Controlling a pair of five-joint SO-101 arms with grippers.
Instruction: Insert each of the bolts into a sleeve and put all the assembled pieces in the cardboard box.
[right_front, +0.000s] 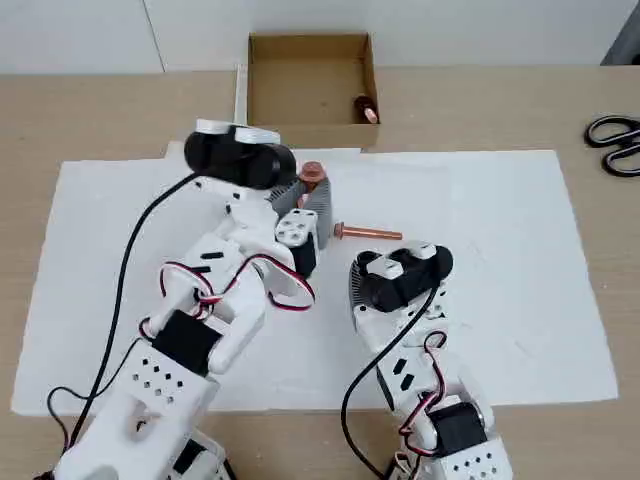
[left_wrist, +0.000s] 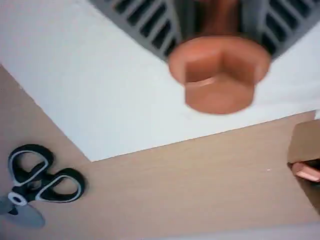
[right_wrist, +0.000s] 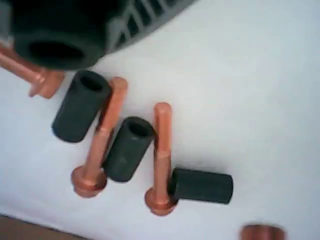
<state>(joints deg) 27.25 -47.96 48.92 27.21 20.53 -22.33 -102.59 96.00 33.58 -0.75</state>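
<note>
Your L gripper (right_front: 312, 192) is pinching a copper-coloured hex-head bolt (left_wrist: 220, 75) btw its grey jaws, w/ the head sticking out past the tips. It sits over the far edge of the white paper sheet (right_front: 520, 250), near the open brown cardboard box (right_front: 305, 48) but not over it. Your R gripper (right_wrist: 95, 35) is clamped on a black cylindrical sleeve (right_wrist: 55, 45), whose open end faces the wrist cam. It's over the middle of the paper, closer to the arm bases than the L one.

Inside the box, against its right wall, lies one assembled piece (right_front: 365, 108): a dark sleeve w/ a copper end showing. A loose copper bolt (right_front: 367, 233) lies flat on the paper btw the two grippers, head toward the L arm.

On the R wrist cam you see more loose parts on the paper:
- First loose sleeve (right_wrist: 80, 107), second loose sleeve (right_wrist: 127, 149) & third loose sleeve (right_wrist: 202, 186), all lying flat.
- Slanted bolt (right_wrist: 102, 137), btw the first two sleeves & touching both.
- Straight bolt (right_wrist: 161, 155), btw the second & third sleeves, head just beside the third.
- Part-hidden bolt (right_wrist: 35, 80), poking out from behind the held sleeve. Can't tell if it's the one seen from above.

Black-handled scissors (right_front: 615, 140) lie on the light wooden table (right_front: 480, 100), off the paper & well apart from the arms.
</note>
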